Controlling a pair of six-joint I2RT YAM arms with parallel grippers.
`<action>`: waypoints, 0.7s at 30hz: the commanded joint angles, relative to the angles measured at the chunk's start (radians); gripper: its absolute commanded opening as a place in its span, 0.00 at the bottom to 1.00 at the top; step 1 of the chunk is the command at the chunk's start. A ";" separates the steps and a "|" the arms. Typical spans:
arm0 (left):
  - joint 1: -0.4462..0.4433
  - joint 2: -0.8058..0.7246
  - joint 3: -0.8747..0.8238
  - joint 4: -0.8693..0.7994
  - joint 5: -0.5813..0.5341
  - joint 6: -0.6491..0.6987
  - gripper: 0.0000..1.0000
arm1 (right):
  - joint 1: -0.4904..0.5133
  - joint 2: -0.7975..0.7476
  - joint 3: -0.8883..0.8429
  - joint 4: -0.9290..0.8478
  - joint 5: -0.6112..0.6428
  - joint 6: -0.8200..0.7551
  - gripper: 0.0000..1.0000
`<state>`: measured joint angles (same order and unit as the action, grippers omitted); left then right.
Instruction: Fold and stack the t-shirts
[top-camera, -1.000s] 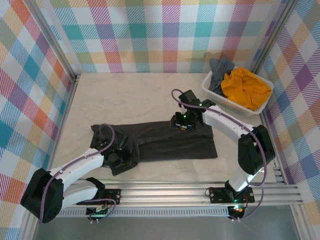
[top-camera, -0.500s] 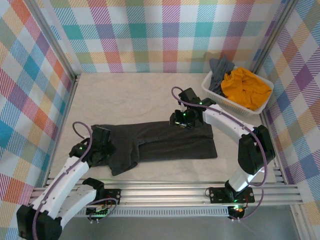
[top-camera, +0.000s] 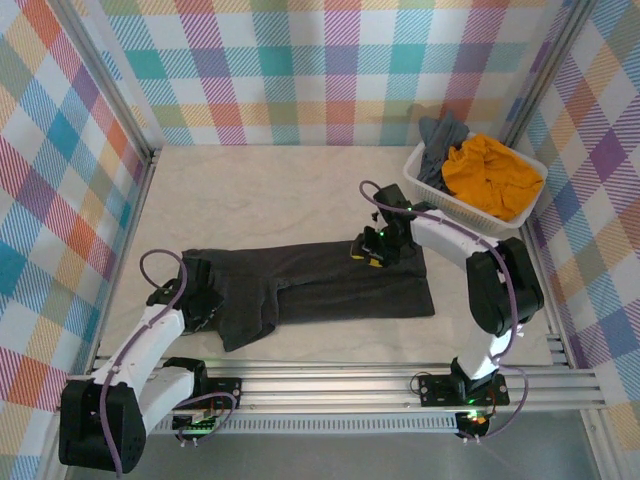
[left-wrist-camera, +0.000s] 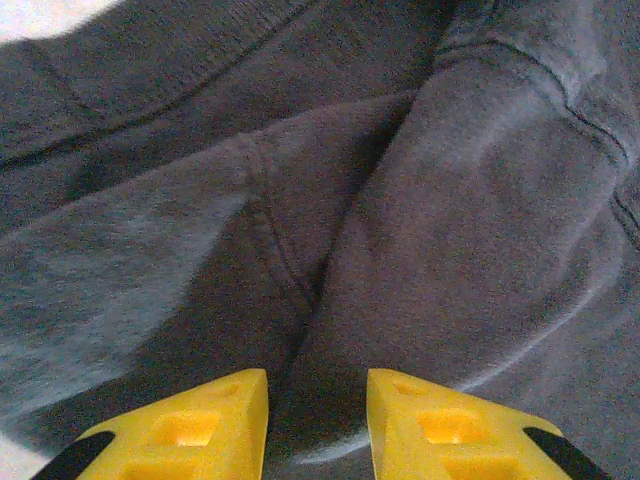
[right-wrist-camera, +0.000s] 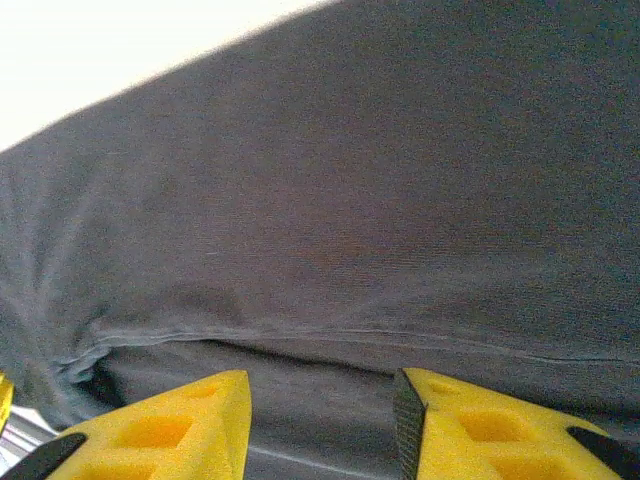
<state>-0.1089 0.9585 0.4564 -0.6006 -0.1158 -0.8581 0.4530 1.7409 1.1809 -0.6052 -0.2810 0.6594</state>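
Presently, the task stands at an early stage. The dark shirt (top-camera: 330, 285) lies on the table (top-camera: 260, 190) as a long band across the centre, running from 9 o'clock to 3 o'clock. Its long sides appear turned inward, and its end at 9 o'clock is bunched and creased, with a flap hanging toward 7 o'clock. The lengthwise fold is therefore judged done or nearly done, while the crosswise folds that would reduce the band to a compact packet are not yet made. The left gripper (left-wrist-camera: 316, 375) sits low over the bunched end at 8 o'clock. Its yellow fingers stand apart and clamp nothing, with wrinkled cloth lying beneath and beyond them. The right gripper (right-wrist-camera: 320, 375) sits at the far edge of the band, just toward 2 o'clock from the centre. Its fingers also stand apart, with smooth cloth and a hem line visible past the tips, so it grips nothing. The orange shirt (top-camera: 490, 175) and the grey shirt (top-camera: 440, 135) lie crumpled in the white basket (top-camera: 432, 190) at 2 o'clock, well apart from the band, and neither is folded. No stack exists on the table. Remaining work, as judged from this layout: flatten the bunched end, complete the first shirt, fold the other two, then stack all three.
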 joint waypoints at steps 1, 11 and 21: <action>0.010 0.004 -0.031 0.110 0.060 0.039 0.31 | -0.016 0.016 -0.021 0.023 -0.033 0.020 0.43; 0.010 0.033 -0.061 0.113 0.049 0.050 0.23 | -0.023 0.018 -0.009 0.021 -0.033 0.022 0.42; 0.011 -0.047 -0.017 0.023 0.006 0.057 0.00 | -0.023 0.026 0.006 0.002 -0.010 0.020 0.42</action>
<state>-0.1078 0.9504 0.4088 -0.5201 -0.0784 -0.8112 0.4313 1.7561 1.1614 -0.5915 -0.2924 0.6731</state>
